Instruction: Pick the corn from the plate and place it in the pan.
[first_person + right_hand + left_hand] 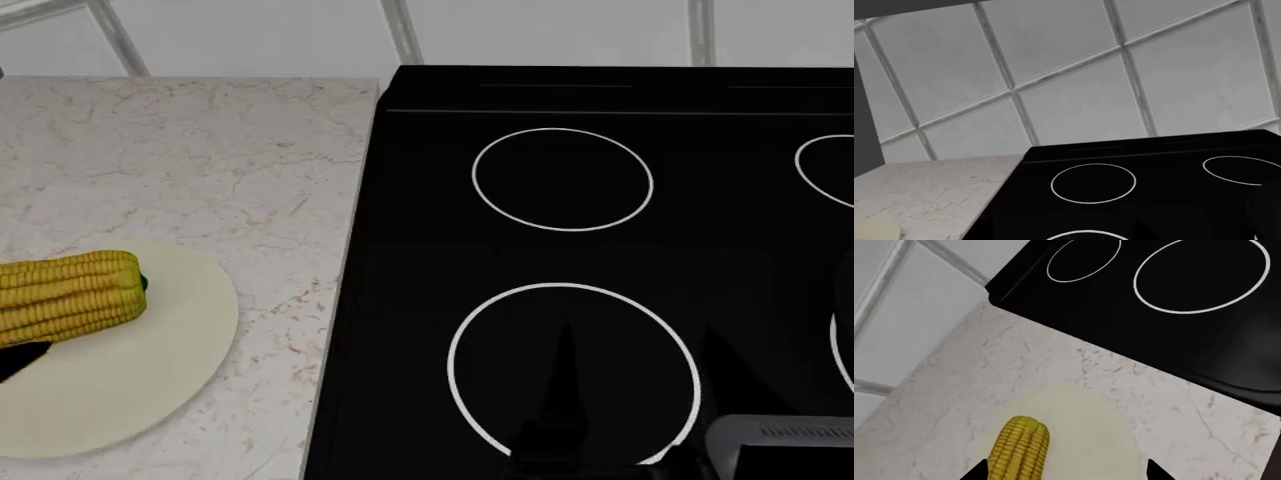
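The corn (67, 296) lies on its side on the plate (147, 380), green stub toward the stove (601, 270). The plate rests on the marble desk (200, 160), just beside the stove's left edge, at about 8 o'clock in the head view. Left hand (1064, 476): two dark fingertips (1155, 471) flank the corn, spread apart; contact cannot be confirmed. Right hand: state cannot be told. Pan partly seen, at the head view's right edge.

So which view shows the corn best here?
The head view: the corn lies on the plate with its green stub visible, though its far end is cut off by the picture's edge. The left wrist view shows a good length of it, cut off by the bottom edge. The right wrist view shows no corn.
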